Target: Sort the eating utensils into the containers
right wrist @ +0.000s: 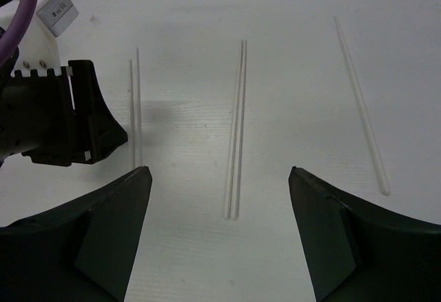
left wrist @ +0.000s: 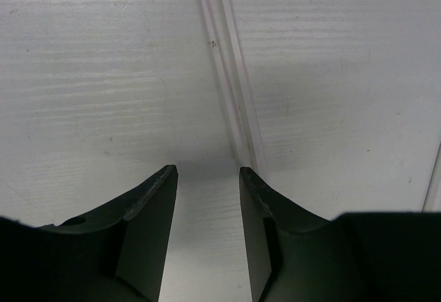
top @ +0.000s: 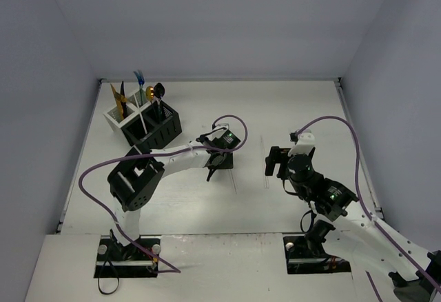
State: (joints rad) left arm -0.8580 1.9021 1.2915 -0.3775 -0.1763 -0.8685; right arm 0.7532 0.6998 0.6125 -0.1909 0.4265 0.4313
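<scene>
Two grippers of mine are out over the table (top: 310,109). From above, my left gripper (top: 210,174) hangs low at mid-table and my right gripper (top: 274,164) is just across from it. The containers (top: 165,135) sit well off at the far left, holding a gold utensil (top: 117,100), a blue utensil (top: 140,80) and a black utensil (top: 159,92) upright.

On my left wrist, the fingers are parted a narrow way and hold nothing. A clear pair (left wrist: 231,88) runs lengthwise away from me, its near end just ahead of the gap and nearer the right finger. I judge I need a small shift right before I lower. An edge stick (left wrist: 434,178) lies apart.

On my right wrist, the fingers are spread wide and empty. A middle pair (right wrist: 236,129) lies dead ahead, its long axis pointing away from me. A single stick (right wrist: 360,102) lies to its right. A further pair (right wrist: 134,109) lies just beside my left gripper (right wrist: 76,123), which crowds that side.
</scene>
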